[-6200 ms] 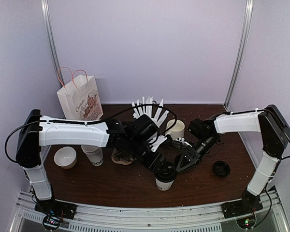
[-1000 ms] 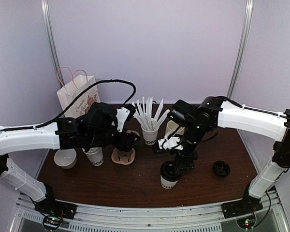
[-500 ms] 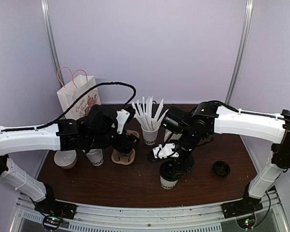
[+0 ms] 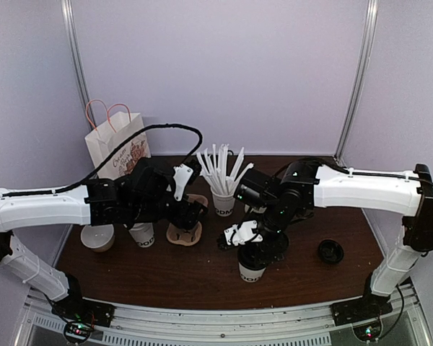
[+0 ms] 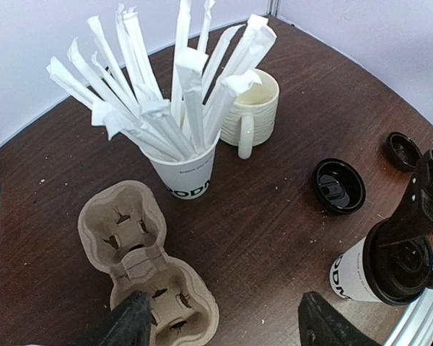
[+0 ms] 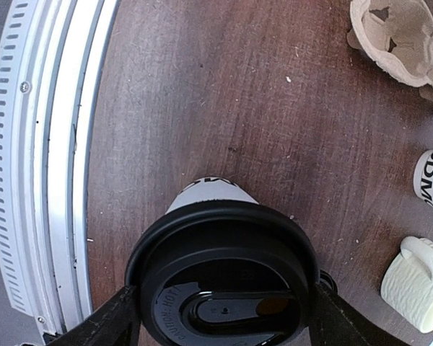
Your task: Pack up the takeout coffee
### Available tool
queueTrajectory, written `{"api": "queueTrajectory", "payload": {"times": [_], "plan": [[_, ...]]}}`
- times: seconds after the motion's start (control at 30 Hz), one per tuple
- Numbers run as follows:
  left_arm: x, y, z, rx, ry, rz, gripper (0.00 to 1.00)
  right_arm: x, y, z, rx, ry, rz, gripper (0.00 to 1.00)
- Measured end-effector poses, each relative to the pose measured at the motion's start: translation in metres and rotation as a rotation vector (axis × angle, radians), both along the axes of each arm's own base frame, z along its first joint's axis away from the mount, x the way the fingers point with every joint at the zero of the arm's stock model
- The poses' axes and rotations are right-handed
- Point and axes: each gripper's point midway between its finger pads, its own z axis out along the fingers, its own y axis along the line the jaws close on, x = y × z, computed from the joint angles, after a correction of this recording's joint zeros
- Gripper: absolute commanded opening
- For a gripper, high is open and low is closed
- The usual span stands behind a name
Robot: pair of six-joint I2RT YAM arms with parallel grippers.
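Your right pincer [image 6: 224, 317] sits straight over the lidded cup [image 6: 211, 193], one finger each side of its black lid [image 6: 224, 267]. That's prob. set up for a top grab, so the cup stays upright w/o spilling. The fingers look right at the rim; can't tell if they're pressing. The cup stands on the table [image 6: 202, 86] near the front edge, apart from the pulp carrier [image 5: 148, 267]. It's tall white paper w/ black lettering low down, lid seated flat. Your left pincer [image 5: 227, 328] hangs spread wide and empty over the carrier's near end, just waiting. The 2nd cup [image 4: 143, 234] stands just left of the carrier, top hidden under your arm.
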Motion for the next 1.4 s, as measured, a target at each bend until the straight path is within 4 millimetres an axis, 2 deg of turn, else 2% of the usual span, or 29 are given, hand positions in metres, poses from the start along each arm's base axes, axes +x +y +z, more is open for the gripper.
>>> {"api": "queueTrajectory", "payload": {"times": [0.13, 0.37, 0.53, 0.6, 0.73, 0.97, 1.17, 1.4], "plan": [[0.0, 0.001, -0.002, 0.002, 0.003, 0.002, 0.73, 0.002, 0.0, -0.001, -0.004, -0.018, -0.004, 0.71], [0.0, 0.001, -0.002, 0.002, 0.003, 0.002, 0.73, 0.0, -0.003, 0.0, -0.021, -0.011, -0.005, 0.69], [0.002, 0.002, -0.002, 0.006, 0.0, 0.002, 0.73, 0.005, -0.013, 0.017, -0.023, -0.012, -0.031, 0.69], [0.004, 0.001, -0.003, 0.014, -0.002, -0.001, 0.73, 0.015, -0.022, 0.028, -0.006, -0.021, -0.069, 0.69], [0.007, -0.004, -0.003, 0.031, -0.012, -0.013, 0.75, 0.049, -0.055, 0.048, 0.033, -0.038, -0.214, 0.69], [0.013, -0.008, -0.004, 0.058, -0.02, -0.022, 0.77, 0.109, -0.132, 0.068, 0.062, -0.079, -0.516, 0.69], [0.017, -0.012, 0.002, 0.073, -0.033, -0.034, 0.78, 0.143, -0.19, 0.067, 0.005, -0.128, -0.694, 0.69], [0.017, -0.012, 0.01, 0.107, -0.05, -0.057, 0.78, 0.184, -0.236, 0.065, -0.007, -0.156, -0.853, 0.7]]}}
